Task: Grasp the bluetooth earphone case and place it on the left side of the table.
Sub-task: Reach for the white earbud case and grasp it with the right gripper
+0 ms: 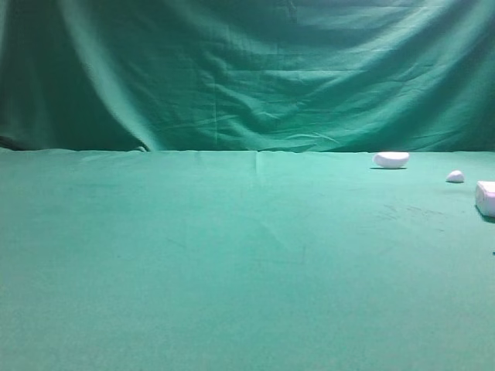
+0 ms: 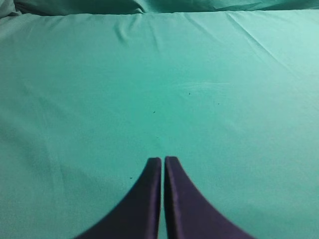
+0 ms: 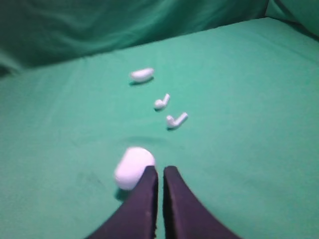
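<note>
1 bluetooth earphone case [image 3: 132,167] partly hidden behind right gripper [image 3: 160,172]

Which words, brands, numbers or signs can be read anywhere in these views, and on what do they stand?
None can be read.
The bluetooth earphone case, the two loose earbuds and the smaller white piece show plain white; the right wrist view is blurred.
The green cloth on the table carries no print.

2 dark purple-black fingers [image 2: 149,199] per wrist view, smooth, curved, tapering tips
</note>
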